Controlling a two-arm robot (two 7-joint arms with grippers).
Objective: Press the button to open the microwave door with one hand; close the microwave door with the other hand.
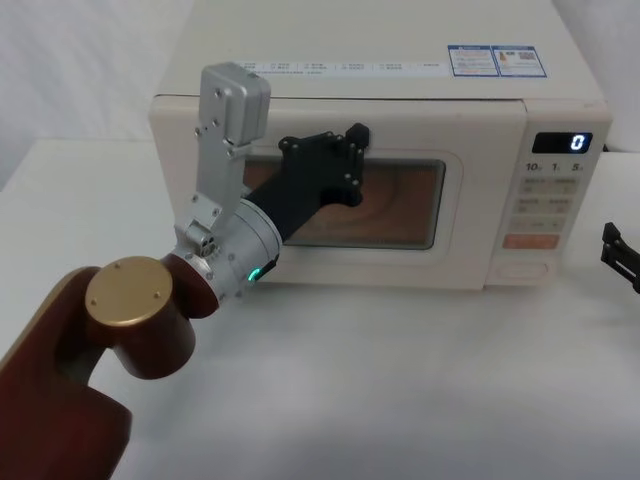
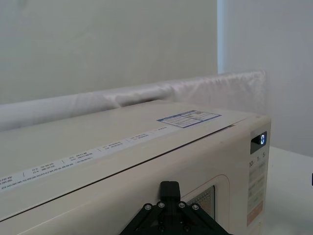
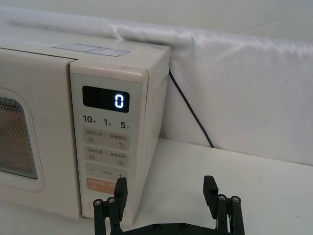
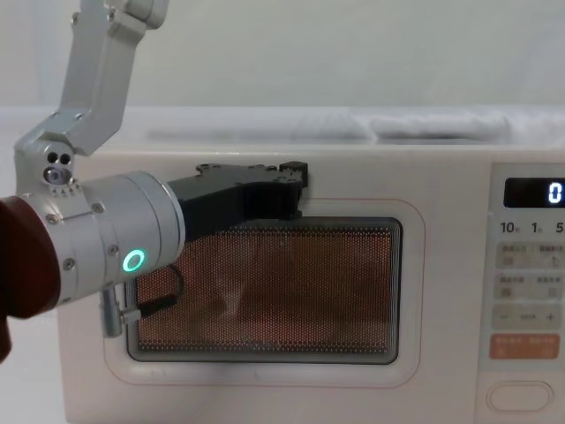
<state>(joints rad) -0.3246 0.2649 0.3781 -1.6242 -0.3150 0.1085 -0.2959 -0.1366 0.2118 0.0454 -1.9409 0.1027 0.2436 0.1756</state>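
White cloth hangs behind our white table (image 1: 400, 380), where a cream microwave (image 1: 400, 60) stands facing us. Its door (image 1: 300, 270) is shut flush with the front, and the copper-coloured window with its thin pink outline shows in our chest view. Our left gripper (image 1: 352, 150) reaches forward and presses against the door at the upper edge of the window, a little left of the middle; we cannot tell whether its fingers are open or closed, since they lie flat against the panel. The green ring on its wrist glows. On the keypad panel at the right, the display (image 1: 562, 142) reads 0. Below the orange key (image 1: 530, 241), at the bottom of that panel, sits the button (image 1: 524, 268), untouched. Our right gripper (image 3: 166, 193) hangs just above the table beside the microwave's right front corner, its two fingers (image 3: 211, 190) spread apart and holding nothing, near the button but not in contact with it.
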